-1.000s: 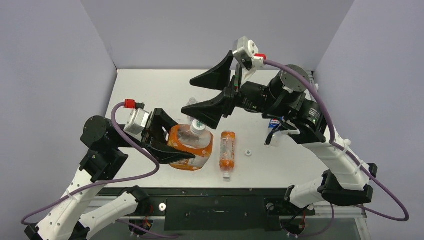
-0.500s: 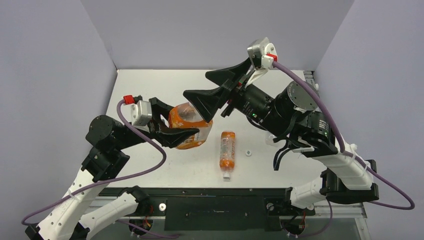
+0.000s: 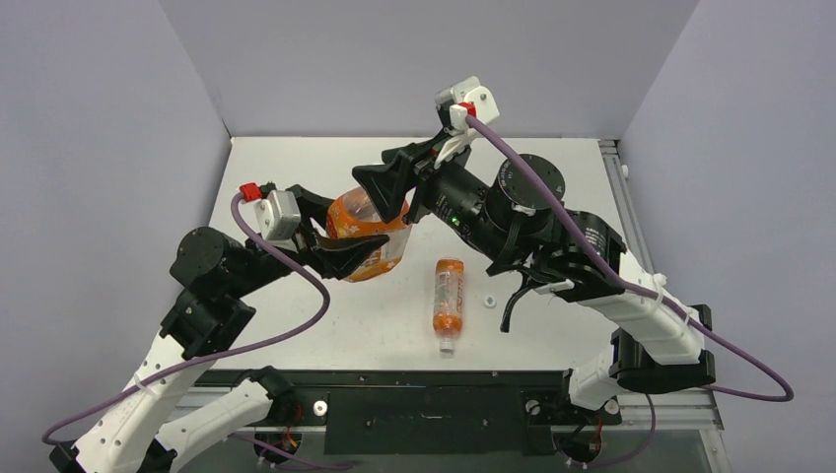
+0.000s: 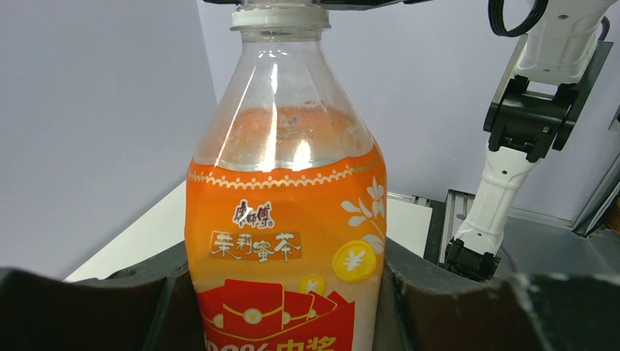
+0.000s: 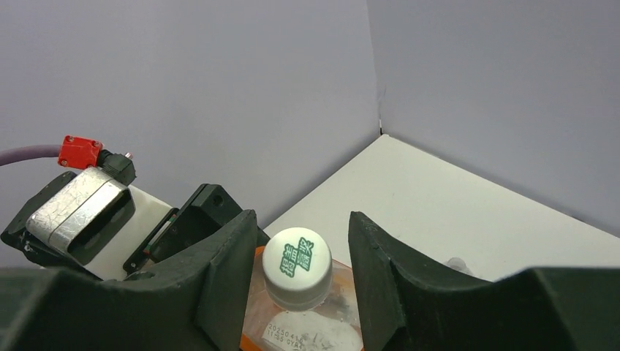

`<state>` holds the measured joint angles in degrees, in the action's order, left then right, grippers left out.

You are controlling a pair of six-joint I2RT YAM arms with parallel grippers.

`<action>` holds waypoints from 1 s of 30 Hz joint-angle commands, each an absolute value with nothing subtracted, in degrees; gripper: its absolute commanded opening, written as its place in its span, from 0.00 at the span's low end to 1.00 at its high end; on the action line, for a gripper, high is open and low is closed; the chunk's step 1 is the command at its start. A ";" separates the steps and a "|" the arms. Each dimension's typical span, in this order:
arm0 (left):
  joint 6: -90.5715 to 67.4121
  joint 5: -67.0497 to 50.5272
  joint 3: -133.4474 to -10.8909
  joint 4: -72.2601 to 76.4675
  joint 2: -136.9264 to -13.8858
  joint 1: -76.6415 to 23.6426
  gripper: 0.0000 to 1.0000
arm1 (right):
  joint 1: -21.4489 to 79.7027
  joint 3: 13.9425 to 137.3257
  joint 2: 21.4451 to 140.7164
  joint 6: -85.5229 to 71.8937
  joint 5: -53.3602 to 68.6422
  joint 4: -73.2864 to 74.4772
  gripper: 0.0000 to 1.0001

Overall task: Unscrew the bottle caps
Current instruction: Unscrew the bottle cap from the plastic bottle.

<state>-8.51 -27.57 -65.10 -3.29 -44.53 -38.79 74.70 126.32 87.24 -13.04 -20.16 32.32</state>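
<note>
– Here, your right gripper (image 5: 300, 241) hangs over the neck of the wide orange bottle (image 4: 285, 241), its two black fingers (image 5: 227, 270) standing either side of the white cap (image 5: 297, 263) with the green mark on top. The jaws are partly apart. A thin strip of gap shows on each side of the cap, so nothing is pinched between them.

– And your left gripper (image 4: 285, 307)? It is closed on that same bottle, a finger pressed to each flank of the orange label, low on the body. In your left wrist view the bottle stands straight up, with its clear shoulder and capped neck at the top of the frame.

– From above, you see it differently. The bottle leans with its neck toward the right gripper, between the two arms and over the left-centre of the white table (image 3: 286, 168). Its base is clear of the table.

– Further out, the slim orange bottle (image 3: 449, 296) lies on its side toward the near edge of your table, well apart from both grippers. Just beside it, to the right, a loose white cap (image 3: 490, 300) rests on the surface.
</note>
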 commanded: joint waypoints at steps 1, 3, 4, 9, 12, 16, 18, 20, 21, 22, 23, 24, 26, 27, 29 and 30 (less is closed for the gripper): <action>-7.91 -25.80 -65.14 -1.71 -43.98 -38.63 0.00 | 74.92 129.81 87.77 -12.74 -21.49 32.59 0.44; -7.98 -25.78 -65.17 -1.55 -44.05 -38.59 0.00 | 74.96 130.66 88.46 -12.74 -20.92 33.23 0.42; -7.99 -25.69 -65.19 -1.51 -44.06 -38.61 0.00 | 74.96 130.88 88.71 -12.79 -20.79 33.36 0.39; -8.00 -25.21 -65.34 -1.48 -44.25 -38.58 0.00 | 74.80 131.43 89.49 -13.12 -19.56 34.23 0.41; -8.00 -25.15 -65.55 -1.54 -44.36 -38.59 0.00 | 74.79 132.49 90.19 -13.18 -19.05 35.37 0.50; -8.20 -25.14 -65.62 -1.58 -44.38 -38.59 0.00 | 74.49 132.69 90.10 -13.25 -18.77 35.77 0.49; -8.25 -25.18 -65.62 -1.63 -44.33 -38.63 0.00 | 74.31 132.74 89.95 -13.27 -18.39 35.83 0.45; -8.30 -25.18 -65.78 -1.66 -44.44 -38.59 0.00 | 74.16 132.98 89.96 -13.27 -18.00 36.02 0.37; -8.33 -25.21 -65.81 -1.67 -44.49 -38.54 0.00 | 74.00 133.09 90.02 -13.34 -17.88 36.19 0.31; -8.41 -25.22 -65.87 -1.67 -44.52 -38.61 0.00 | 73.78 133.17 90.03 -13.35 -17.45 36.29 0.28; -8.42 -25.29 -65.98 -1.63 -44.55 -38.59 0.00 | 73.67 133.33 90.06 -13.36 -17.25 36.60 0.22; -8.59 -25.42 -66.07 -1.60 -44.56 -38.59 0.00 | 73.42 133.42 90.08 -13.36 -17.08 36.76 0.18; -8.84 -25.75 -66.23 -1.58 -44.64 -38.60 0.00 | 72.83 133.50 89.74 -13.23 -16.61 37.24 0.09; -9.20 -25.97 -66.34 -1.52 -44.62 -38.59 0.00 | 72.58 133.46 89.36 -13.04 -16.31 37.39 0.05; -10.09 -27.50 -66.54 -1.31 -44.58 -38.58 0.00 | 71.46 133.23 88.48 -12.31 -11.18 37.11 0.00; -10.50 -29.27 -66.62 -1.18 -44.53 -38.58 0.00 | 70.23 133.01 88.01 -12.04 -9.02 36.88 0.00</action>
<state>-8.69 -26.17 -64.95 -3.27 -44.60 -38.79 72.64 131.52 89.89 -13.10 -16.51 37.41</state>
